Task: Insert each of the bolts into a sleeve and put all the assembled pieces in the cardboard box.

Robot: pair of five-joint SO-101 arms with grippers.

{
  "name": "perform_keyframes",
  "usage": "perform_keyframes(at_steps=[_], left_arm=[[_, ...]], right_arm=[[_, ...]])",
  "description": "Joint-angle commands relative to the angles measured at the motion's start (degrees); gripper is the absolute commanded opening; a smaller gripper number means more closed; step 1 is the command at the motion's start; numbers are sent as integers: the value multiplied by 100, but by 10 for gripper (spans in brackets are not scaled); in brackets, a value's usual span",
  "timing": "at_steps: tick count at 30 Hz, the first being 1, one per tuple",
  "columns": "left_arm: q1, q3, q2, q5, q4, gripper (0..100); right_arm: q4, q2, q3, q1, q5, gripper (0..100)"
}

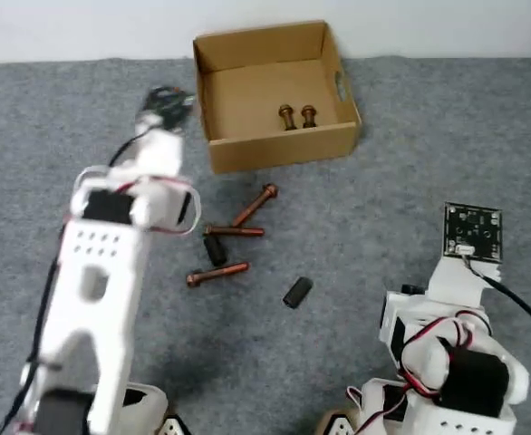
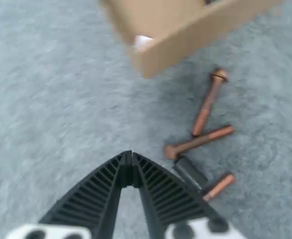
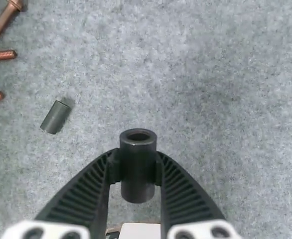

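Sleeve [image 3: 137, 167], a short dark metal cylinder, pinched upright between the ribbed black fingers [image 3: 93, 189] of right gripper [image 3: 136, 162], open bore facing up, over grey carpet-like table cover [image 3: 225, 74]. Ahead of that gripper, toward the other arm: second sleeve [image 3: 55, 117], same dark metal, lying on its side and apart from everything else.

Left gripper [image 2: 131, 162] closed, tips pressed together, nothing between them. Just beside it: outer corner of open brown cardboard box [image 1: 275, 149]. Farther off, between this gripper and the other arm: three copper-coloured threaded bolts [image 1: 255, 206] [image 1: 234, 231] [image 1: 217, 274] flat on the cover, with third sleeve [image 1: 214, 248] lying between the nearer two.

Inside the box, well away from both grippers: two assembled pieces [image 1: 287, 116] [image 1: 308, 115], side by side.
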Motion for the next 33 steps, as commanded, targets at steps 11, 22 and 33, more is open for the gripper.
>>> perform_keyframes(at_steps=[11,22,33], left_arm=[[949,-3538,3305,-958,1073,117],[1011,-6308,5829,-967,1811,174],[1073,-8866,8053,-958,2426,173]], right_arm=[[13,22,-18,57,62,8],[13,22,-18,57,62,8],[4,22,-18,57,62,8]])
